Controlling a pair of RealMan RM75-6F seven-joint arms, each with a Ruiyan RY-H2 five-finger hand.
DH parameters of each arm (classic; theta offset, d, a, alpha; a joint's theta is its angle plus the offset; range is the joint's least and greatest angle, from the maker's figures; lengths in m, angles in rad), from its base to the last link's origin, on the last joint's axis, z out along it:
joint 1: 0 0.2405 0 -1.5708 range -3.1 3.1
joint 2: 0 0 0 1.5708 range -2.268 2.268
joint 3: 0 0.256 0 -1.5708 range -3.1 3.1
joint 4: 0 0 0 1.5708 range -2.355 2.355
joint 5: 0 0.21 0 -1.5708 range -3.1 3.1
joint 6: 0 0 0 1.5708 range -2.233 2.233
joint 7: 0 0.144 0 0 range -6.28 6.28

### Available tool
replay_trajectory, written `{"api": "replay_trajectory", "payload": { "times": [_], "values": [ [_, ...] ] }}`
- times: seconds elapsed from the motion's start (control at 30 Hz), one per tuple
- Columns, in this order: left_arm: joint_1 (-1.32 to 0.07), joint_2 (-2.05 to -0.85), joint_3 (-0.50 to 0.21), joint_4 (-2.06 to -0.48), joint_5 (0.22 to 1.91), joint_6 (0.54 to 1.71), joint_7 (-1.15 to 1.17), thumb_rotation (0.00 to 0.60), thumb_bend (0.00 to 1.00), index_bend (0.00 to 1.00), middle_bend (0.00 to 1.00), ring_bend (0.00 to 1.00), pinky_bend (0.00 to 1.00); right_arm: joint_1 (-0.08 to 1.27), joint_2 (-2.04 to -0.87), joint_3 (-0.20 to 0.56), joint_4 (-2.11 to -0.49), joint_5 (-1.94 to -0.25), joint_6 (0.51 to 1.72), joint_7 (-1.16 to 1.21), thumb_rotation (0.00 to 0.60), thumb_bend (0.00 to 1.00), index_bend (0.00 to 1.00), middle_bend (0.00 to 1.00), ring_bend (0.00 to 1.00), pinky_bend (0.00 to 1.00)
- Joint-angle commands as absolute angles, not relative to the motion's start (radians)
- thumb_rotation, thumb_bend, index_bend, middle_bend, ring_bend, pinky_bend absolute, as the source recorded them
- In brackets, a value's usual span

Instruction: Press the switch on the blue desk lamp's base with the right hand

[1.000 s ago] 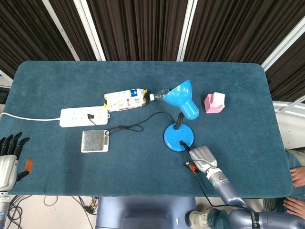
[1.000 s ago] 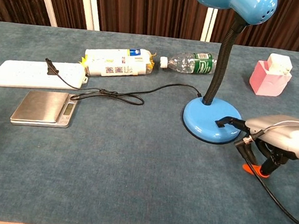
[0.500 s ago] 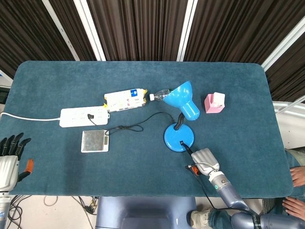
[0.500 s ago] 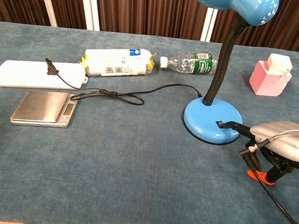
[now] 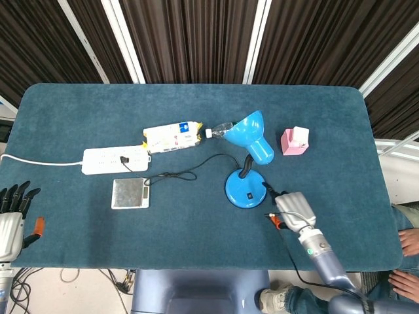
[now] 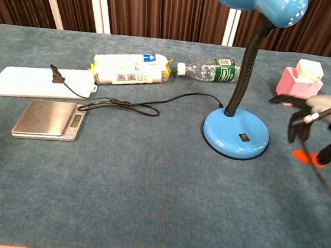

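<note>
Head view: the lamp (image 5: 247,163) stands a little right of the frame's centre on the blue-carpeted bench (image 5: 78,111). Its round blue base (image 5: 247,189) carries a small dark switch (image 5: 249,195) near its lower edge; a black neck rises to the blue shade, which tips toward the upper left. The right hand (image 5: 294,210) lies just right of and below the base, apart from it, silver back up; whether its fingers are curled or spread cannot be told here. The left hand (image 5: 13,212) sits at the lower left edge, dark fingers pointing up and apart, holding nothing. A black cord (image 5: 190,171) runs from the base leftward to a white power strip (image 5: 115,159). Below the strip lies a scale (image 5: 130,193). Above the cord lie a white packet (image 5: 171,137) and a clear bottle (image 5: 219,130), end to end. A pink box (image 5: 295,140) stands right of the shade.

Chest view: the base (image 6: 236,133) is right of centre with the switch (image 6: 244,137) uncovered on its top. The right hand (image 6: 320,119) hangs at the right edge, above bench level and clear of the base, dark fingers pointing left and down with nothing in them. The pink box (image 6: 299,82) stands behind it. Nothing lies between hand and switch.
</note>
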State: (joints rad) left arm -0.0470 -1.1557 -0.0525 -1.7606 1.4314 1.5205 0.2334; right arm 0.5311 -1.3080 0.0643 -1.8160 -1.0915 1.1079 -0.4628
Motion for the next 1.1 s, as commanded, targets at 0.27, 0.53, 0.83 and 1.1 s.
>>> {"api": "replay_trajectory", "payload": {
  "times": [0.27,0.53,0.83,1.1],
  "values": [
    [-0.048,-1.16,-0.052,-1.763,1.433,1.522,0.245,0.6,0.47,0.17,0.04,0.0,0.0,0.251,-1.068,-0.069,-1.83,-1.513,1.458,-0.107,0.6,0.37,0.0,0.07,0.02,0.0],
    [-0.049,-1.162,-0.049,-1.761,1.444,1.524,0.25,0.6,0.47,0.17,0.04,0.0,0.0,0.126,-1.16,-0.084,-1.567,-1.605,1.629,-0.003,0.6,0.37,0.0,0.05,0.01,0.0],
    [-0.049,-1.169,-0.047,-1.746,1.452,1.529,0.262,0.6,0.47,0.17,0.04,0.0,0.0,0.115,-1.2,-0.044,-1.486,-1.587,1.613,-0.041,0.6,0.37,0.0,0.05,0.01,0.0],
    [-0.049,-1.17,-0.046,-1.747,1.456,1.53,0.262,0.6,0.47,0.17,0.04,0.0,0.0,0.103,-1.198,-0.02,-1.493,-1.576,1.604,-0.038,0.6,0.37,0.0,0.05,0.01,0.0]
  ]
}}
